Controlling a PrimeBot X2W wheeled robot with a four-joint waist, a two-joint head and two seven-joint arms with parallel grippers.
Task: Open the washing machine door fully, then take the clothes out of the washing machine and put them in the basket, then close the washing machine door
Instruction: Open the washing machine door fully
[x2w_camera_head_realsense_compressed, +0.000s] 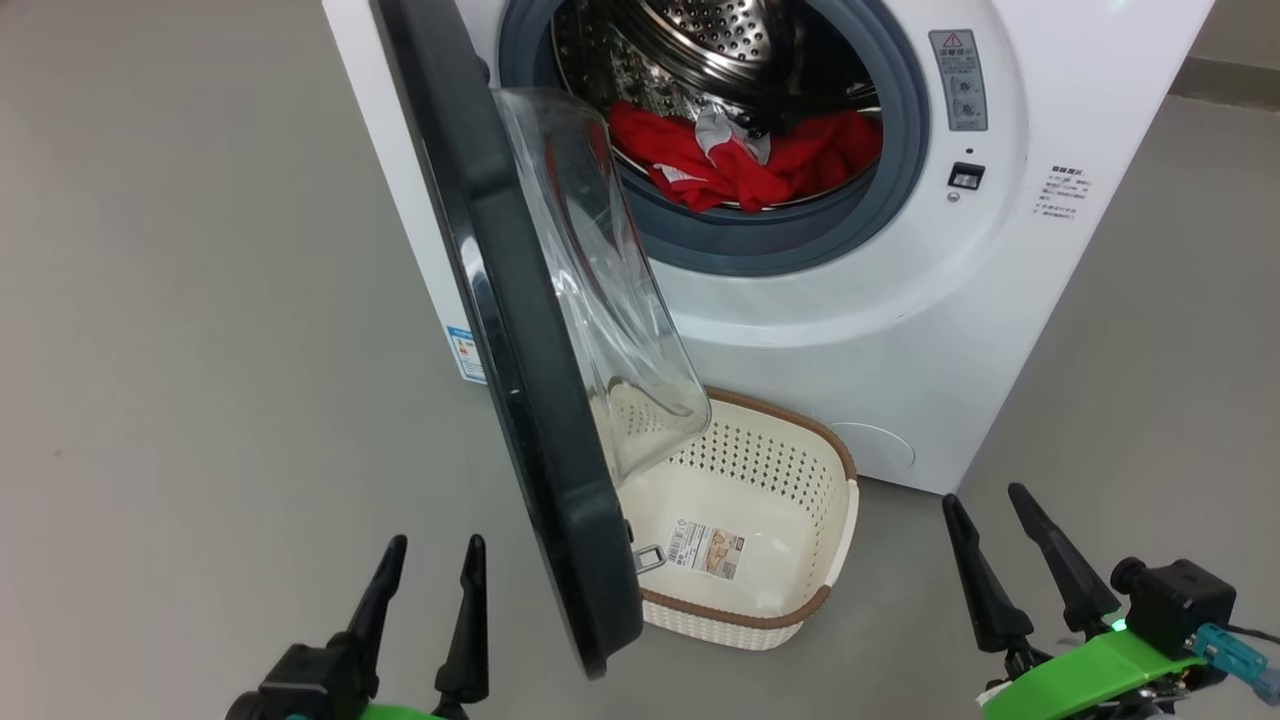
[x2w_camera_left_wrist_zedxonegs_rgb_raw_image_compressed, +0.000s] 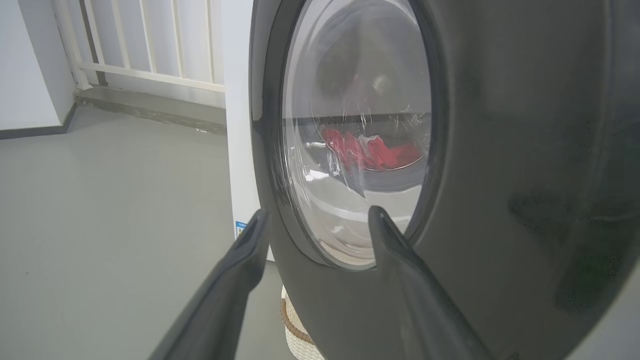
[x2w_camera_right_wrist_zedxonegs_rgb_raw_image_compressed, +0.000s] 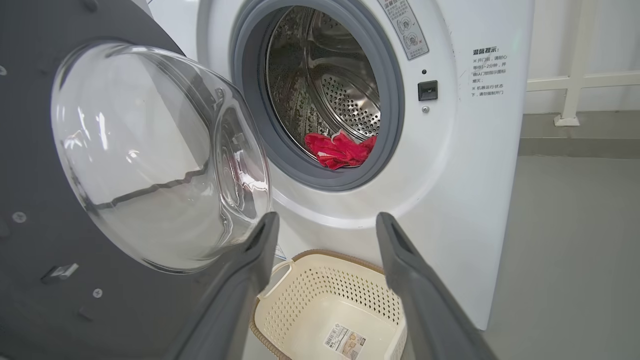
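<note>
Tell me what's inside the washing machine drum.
Red clothes lie heaped low at the front of the steel drum, with a pale grey piece among them. Anything under the heap is covered.

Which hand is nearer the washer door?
The left hand, open, right by the door on its black outer side; the right hand, also open, sits to the right of the basket.
</note>
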